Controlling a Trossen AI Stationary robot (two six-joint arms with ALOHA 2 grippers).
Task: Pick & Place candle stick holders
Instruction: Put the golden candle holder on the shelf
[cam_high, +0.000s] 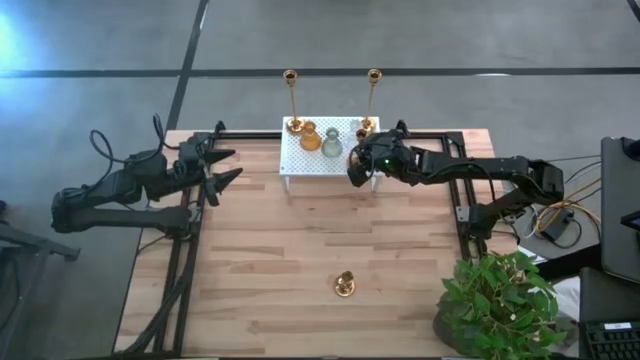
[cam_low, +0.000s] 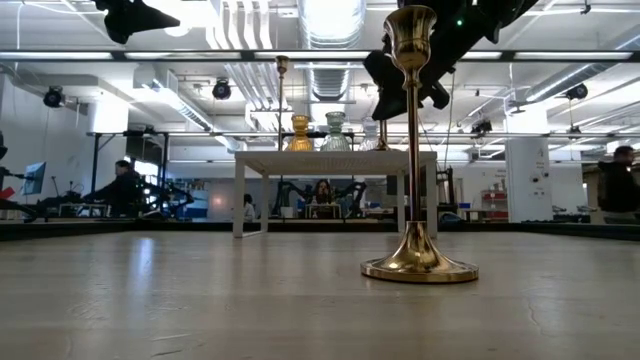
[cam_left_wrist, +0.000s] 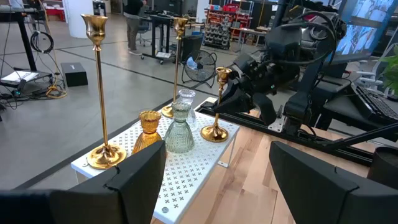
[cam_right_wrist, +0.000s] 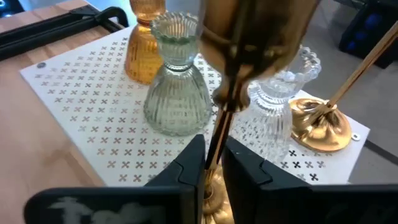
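A white perforated rack (cam_high: 322, 160) stands at the table's far middle. On it are two tall thin brass sticks (cam_high: 291, 100) (cam_high: 372, 98), an amber glass holder (cam_high: 310, 138), a grey-green glass holder (cam_high: 331, 143), a clear glass one (cam_right_wrist: 280, 93) and a short brass candlestick (cam_left_wrist: 217, 102). My right gripper (cam_right_wrist: 212, 165) is at the rack's right part, shut on that short candlestick. Another short brass candlestick (cam_high: 344, 285) stands on its round base near the table's near edge. My left gripper (cam_high: 225, 167) is open and empty, left of the rack. My right gripper pinches the short brass candlestick's thin stem (cam_right_wrist: 219, 134) between its two fingers, below the cup. The fingers come from the table's right, slanting down, and lie across the stem. The candlestick is upright, and its round base (cam_left_wrist: 214, 133) sits on the rack's top.
A potted plant (cam_high: 500, 300) stands at the table's near right corner. Black frame rails (cam_high: 465, 215) run along the table's left and right sides. The wooden top between the rack and the near candlestick is bare (cam_high: 320, 235). People sit in the room beyond.
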